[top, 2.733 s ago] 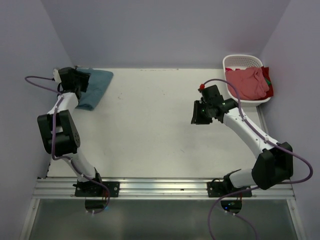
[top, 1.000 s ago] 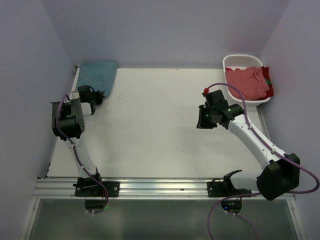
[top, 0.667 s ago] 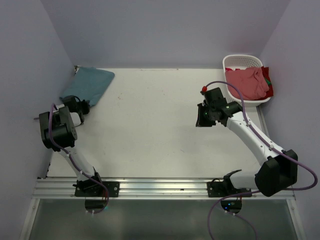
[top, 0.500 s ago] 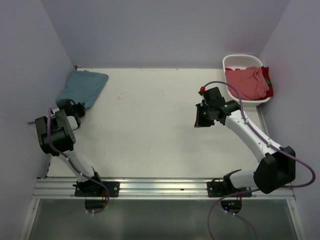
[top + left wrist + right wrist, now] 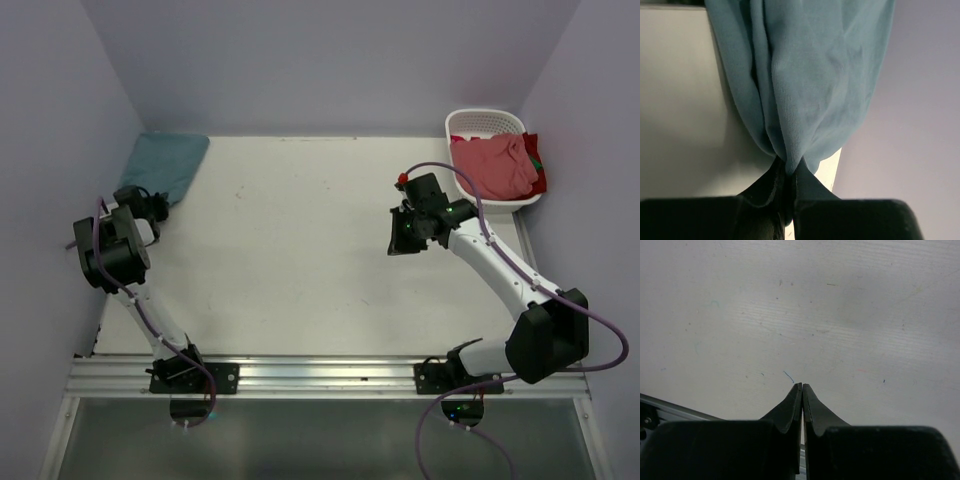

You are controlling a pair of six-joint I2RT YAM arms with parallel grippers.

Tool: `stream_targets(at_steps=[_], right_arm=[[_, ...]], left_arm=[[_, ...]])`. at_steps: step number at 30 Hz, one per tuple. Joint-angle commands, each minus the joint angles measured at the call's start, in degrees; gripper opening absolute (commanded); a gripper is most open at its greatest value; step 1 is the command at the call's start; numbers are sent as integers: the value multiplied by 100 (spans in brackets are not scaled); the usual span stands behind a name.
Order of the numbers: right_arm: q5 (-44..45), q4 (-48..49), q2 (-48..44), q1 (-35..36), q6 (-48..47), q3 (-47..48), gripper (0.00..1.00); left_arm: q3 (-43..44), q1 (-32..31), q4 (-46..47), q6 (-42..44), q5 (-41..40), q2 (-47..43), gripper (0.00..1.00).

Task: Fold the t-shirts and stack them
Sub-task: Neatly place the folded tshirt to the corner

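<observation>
Shifted farther from the basket [image 5: 485,122], teal t-shirt [image 5: 805,75] sits clamped in my left gripper [image 5: 787,172], confirmed by wrist view; right gripper [image 5: 802,390] closed on nothing above open table [image 5: 840,315].

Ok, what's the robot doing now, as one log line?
left tool: shut on teal t-shirt, far-left corner | right tool: shut, empty, over table | pink t-shirt: in basket
</observation>
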Motion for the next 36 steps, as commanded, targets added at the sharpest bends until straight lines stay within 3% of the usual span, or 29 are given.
stream_targets(at_steps=[1,12,15,16,17,18,19,20,25,28,30,31,35,36], right_arm=[[4,-32,-34,4,-77,275,4],[13,-14,-95,4,-103,240,4],[40,-6,-245,4,-112,152,9],[57,12,-280,4,-104,117,13],[49,38,-333,4,-95,56,22],[40,47,-350,-4,-86,29,26],[57,47,-359,4,-77,20,30],[49,38,-359,4,-77,3,39],[49,21,-412,4,-42,3,54],[40,126,-543,-4,19,-50,66],[13,275,-649,4,72,-112,74],[48,337,-780,-4,107,-129,83],[538,434,-1167,4,195,-16,99],[575,469,-1238,4,213,11,99]], left_arm=[[551,-176,425,126,138,336,0],[771,-809,610,-6,111,355,0],[719,-862,513,29,76,215,9],[666,-854,469,38,7,144,32],[587,-862,356,55,-38,-39,46],[569,-862,198,81,-108,-154,70],[543,-862,-12,108,-135,-286,100],[386,-862,-41,195,-152,-600,100],[-440,-880,-357,371,-206,-2060,100],[-1003,-1064,-313,1064,-179,-3342,100],[-1049,-1415,-409,2021,-83,-4178,100],[-979,-1616,-610,2294,144,-4416,100],[-855,-1882,-1041,3349,1252,-5408,100],[-803,-1908,-1269,3482,1602,-5559,100]])
